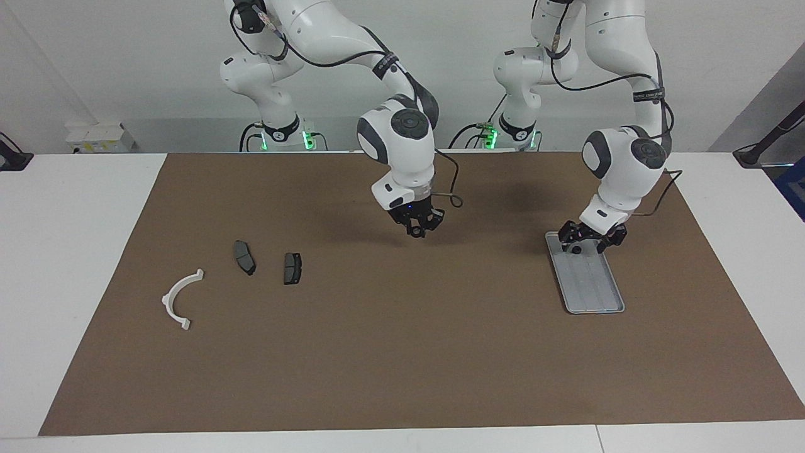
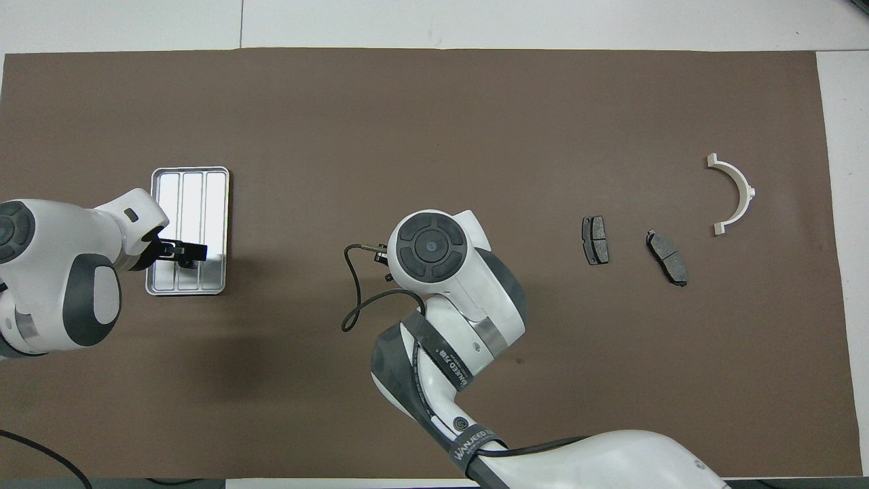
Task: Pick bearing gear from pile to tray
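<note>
Now the left gripper (image 1: 589, 241) hangs low over the tray (image 1: 597, 296), fingers spread, holding nothing. A small dark round bit (image 1: 575, 250), likely the bearing gear, seems to sit in the tray under it. The right gripper (image 1: 417, 228) is moving over the mat (image 1: 402, 352), between the tray and the pile (image 1: 244, 257). I think the drop step is ending, and the next move should be to lift straight up off the tray.

The left gripper (image 1: 588, 242), jaws spread, hangs low at the facing view's right; the right gripper (image 1: 418, 228) hovers pinched near centre.
</note>
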{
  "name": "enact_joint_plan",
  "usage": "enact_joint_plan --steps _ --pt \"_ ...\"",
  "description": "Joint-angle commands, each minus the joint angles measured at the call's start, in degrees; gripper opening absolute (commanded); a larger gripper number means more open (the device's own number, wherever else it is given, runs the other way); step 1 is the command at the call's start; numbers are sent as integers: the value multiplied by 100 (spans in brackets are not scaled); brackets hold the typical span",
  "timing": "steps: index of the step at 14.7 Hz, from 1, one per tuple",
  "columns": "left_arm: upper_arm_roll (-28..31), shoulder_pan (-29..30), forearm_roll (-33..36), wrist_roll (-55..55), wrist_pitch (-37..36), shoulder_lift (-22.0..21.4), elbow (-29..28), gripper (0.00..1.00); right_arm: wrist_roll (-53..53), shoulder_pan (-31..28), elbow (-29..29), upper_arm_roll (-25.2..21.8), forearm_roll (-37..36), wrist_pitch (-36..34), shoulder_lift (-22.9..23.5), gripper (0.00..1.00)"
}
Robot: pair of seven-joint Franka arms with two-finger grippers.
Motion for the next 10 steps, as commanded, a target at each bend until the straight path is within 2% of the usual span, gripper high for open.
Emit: enact_joint_plan --steps 1,10 --pt "70 -198 -88 -139 -133 -143 47 100 181 65 46 -20 -47 299 270 0" --pt "70 -409 -88 -623 -46 -125 56 100 190 56 -6 -20 -222 660 587 0"
